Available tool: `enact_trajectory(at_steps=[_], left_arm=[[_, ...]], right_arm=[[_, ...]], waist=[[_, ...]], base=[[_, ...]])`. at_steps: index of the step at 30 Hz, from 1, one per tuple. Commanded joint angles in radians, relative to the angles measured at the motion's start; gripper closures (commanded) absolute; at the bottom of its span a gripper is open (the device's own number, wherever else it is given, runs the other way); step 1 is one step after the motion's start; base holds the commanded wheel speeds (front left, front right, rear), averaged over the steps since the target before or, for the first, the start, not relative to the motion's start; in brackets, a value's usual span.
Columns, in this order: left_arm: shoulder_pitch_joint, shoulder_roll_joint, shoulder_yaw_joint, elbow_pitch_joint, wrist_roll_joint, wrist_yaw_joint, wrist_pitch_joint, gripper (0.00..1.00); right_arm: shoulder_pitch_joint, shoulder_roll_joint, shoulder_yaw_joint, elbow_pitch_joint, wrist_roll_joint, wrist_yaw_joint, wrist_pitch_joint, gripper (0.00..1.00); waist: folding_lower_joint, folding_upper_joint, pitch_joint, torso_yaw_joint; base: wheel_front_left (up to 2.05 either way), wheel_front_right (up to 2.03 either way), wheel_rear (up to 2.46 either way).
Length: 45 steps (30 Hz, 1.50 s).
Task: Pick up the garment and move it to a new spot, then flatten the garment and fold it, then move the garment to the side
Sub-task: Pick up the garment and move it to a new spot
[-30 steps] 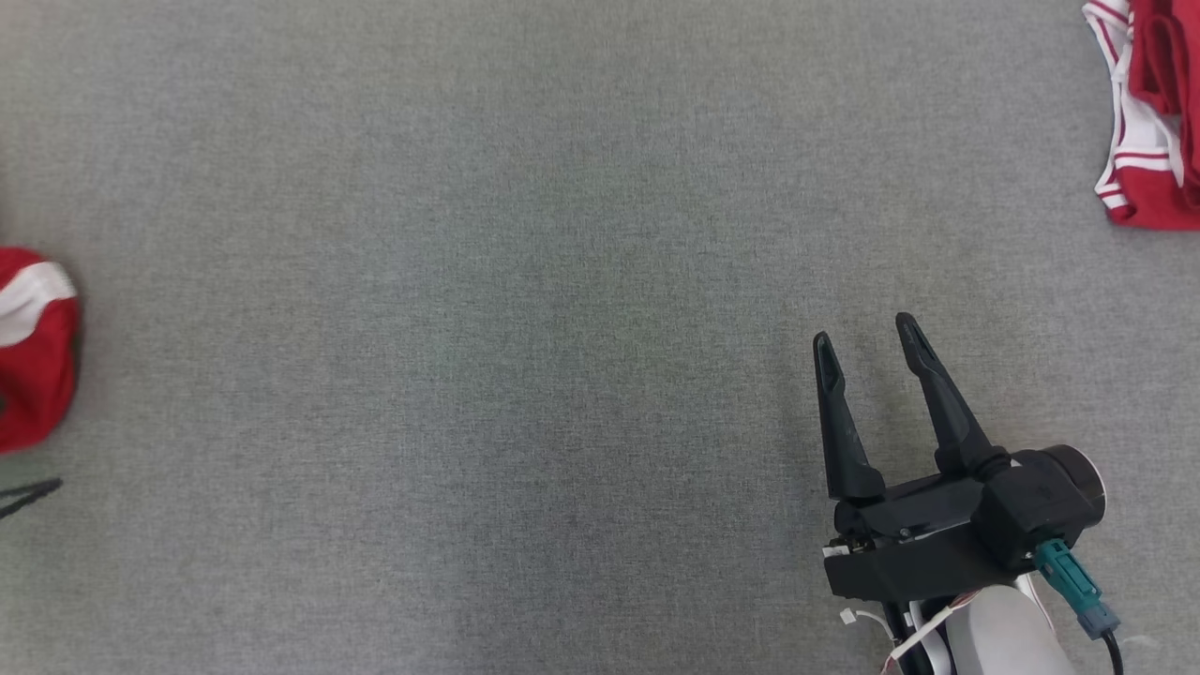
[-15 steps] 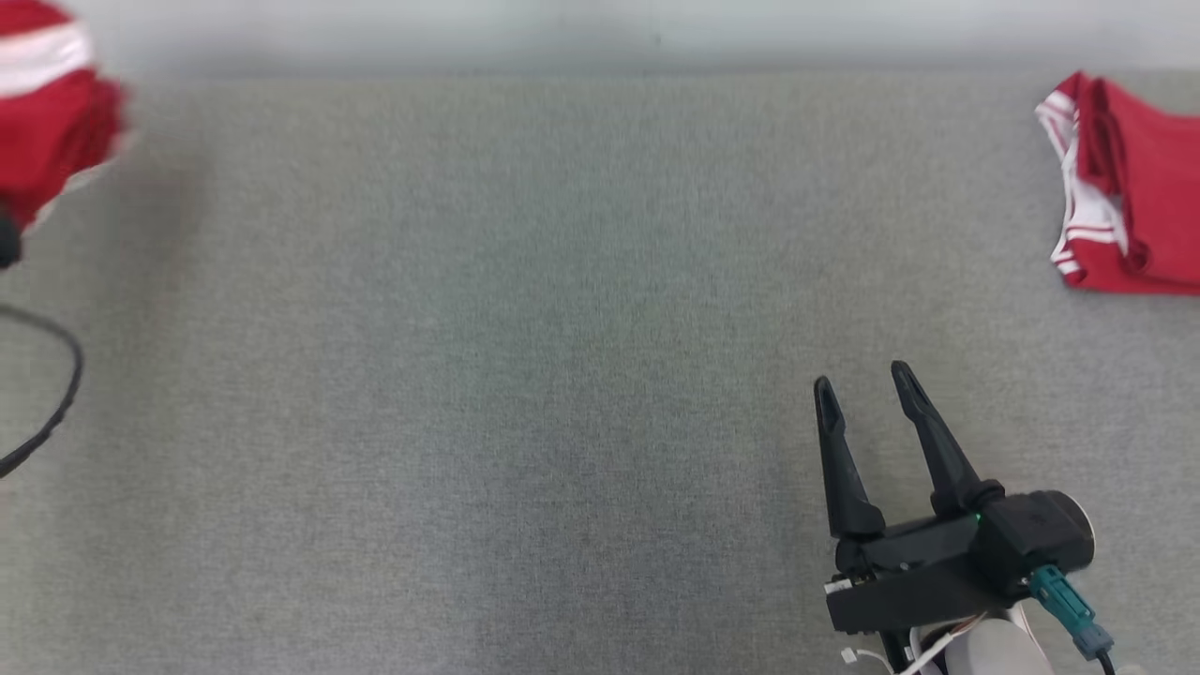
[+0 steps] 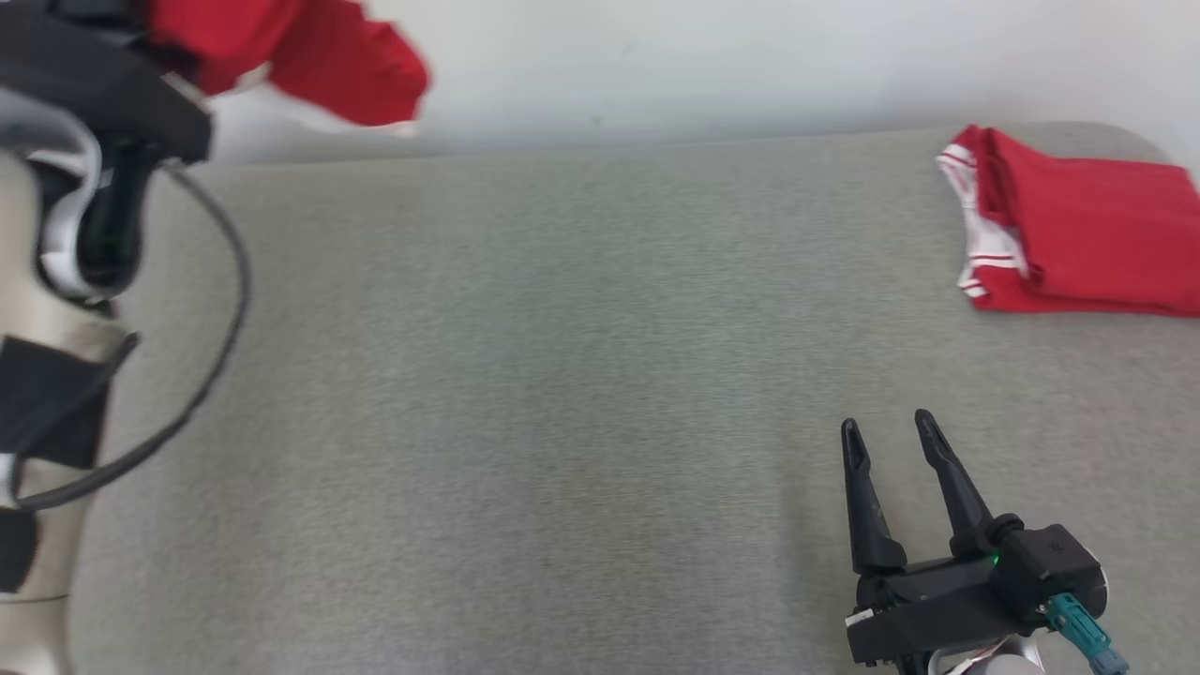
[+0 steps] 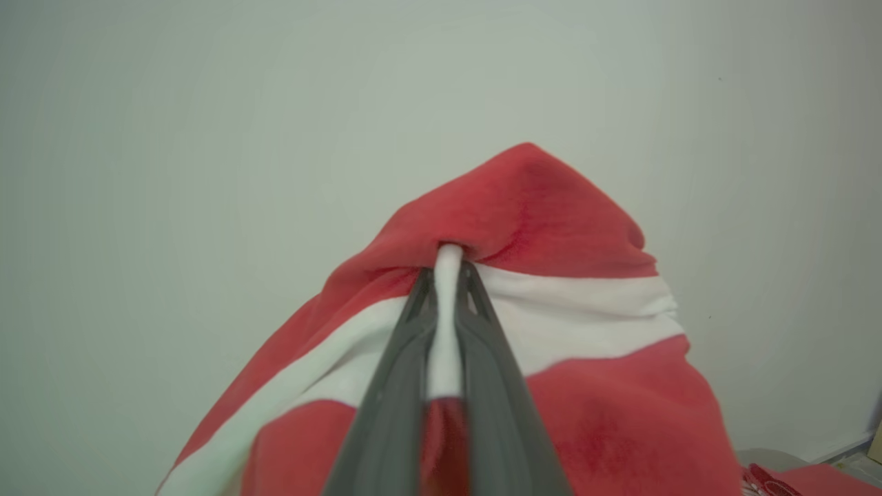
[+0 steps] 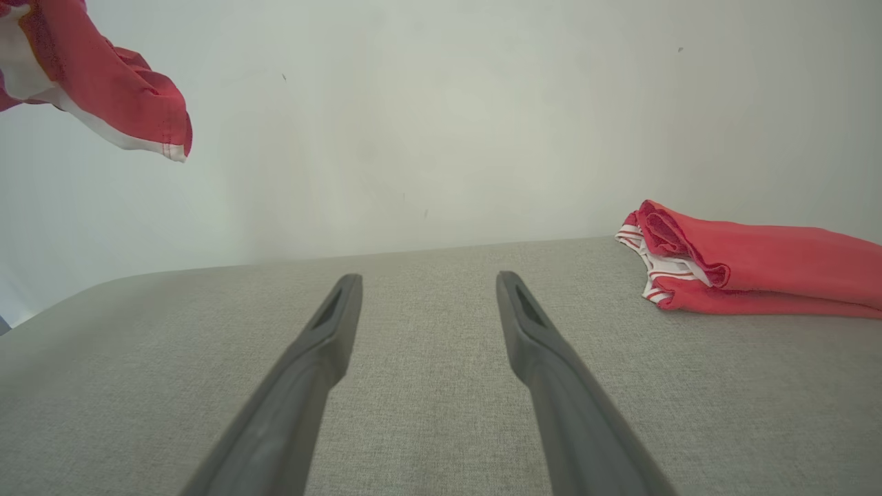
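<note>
Having risen since a second ago, the soft red garment (image 3: 347,66) with white bands hangs bunched above the far left edge of the grey woven surface (image 3: 562,375), pinched tight in the left gripper (image 4: 446,272); the right gripper (image 3: 887,422) holds its fingers apart.

- Bright, soft, even light is falling across the grey worktop (image 3: 562,375).
- Motion blur is smearing the lifted red garment (image 3: 328,56) and the left forearm (image 3: 23,319) in the head view.
- The left tool (image 4: 446,270) is looking soft and unfocused close to its lens.
- A rounded corner is curving the worktop's far edge downward at the left of the right wrist view.
- A thin shadow is sitting under the folded red garment (image 5: 758,269).
</note>
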Motion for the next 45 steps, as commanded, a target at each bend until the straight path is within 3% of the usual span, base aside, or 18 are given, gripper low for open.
enact_trajectory(at_steps=[1,11,20,28,37,38,39,45], left_arm=[[-0.015,-0.018,-0.01,-0.023,-0.01,0.002,-0.002,1.0],[0.051,-0.136,-0.108,-0.17,-0.02,0.011,0.005,1.0],[0.245,-0.211,-0.172,-0.204,-0.051,0.03,-0.022,1.0],[0.452,-0.239,-0.232,-0.142,-0.065,0.035,-0.061,1.0],[0.581,-0.278,-0.279,0.056,-0.096,0.018,-0.125,1.0],[0.581,-0.285,-0.288,0.069,-0.09,0.018,-0.134,0.2],[0.577,-0.291,-0.298,0.076,-0.083,0.016,-0.143,0.0],[0.546,-0.289,-0.28,0.065,-0.046,0.016,-0.204,0.0]], right_arm=[[0.01,0.002,0.0,0.003,0.008,-0.003,0.0,0.0],[0.014,0.002,-0.003,0.017,0.03,-0.003,0.0,0.0],[0.02,0.002,-0.02,0.017,0.042,-0.003,0.0,0.0],[-0.001,0.002,-0.02,0.027,0.04,-0.003,0.0,0.0],[-0.026,0.002,-0.001,0.037,0.047,-0.003,0.0,0.0],[-0.027,0.002,0.0,0.037,0.048,-0.003,0.0,0.0],[-0.026,0.002,-0.001,0.037,0.048,-0.003,0.0,0.0],[-0.021,0.002,-0.009,0.037,0.053,-0.003,0.0,0.0]], waist=[[0.0002,0.0001,-0.015,-0.041],[0.0002,0.0001,-0.011,-0.166],[0.0002,0.0001,-0.003,-0.198],[0.0002,0.0001,0.012,-0.179],[0.0002,0.0001,0.017,-0.16],[0.0002,0.0001,0.016,-0.156],[0.0002,0.0001,0.015,-0.152],[0.0002,0.0001,-0.001,-0.131]], base=[[0.0,0.0,0.0],[0.0,0.0,0.0],[0.0,0.0,0.0],[0.0,0.0,0.0],[0.0,0.0,0.0],[0.0,0.0,0.0],[0.0,0.0,0.0],[0.0,0.0,0.0]])
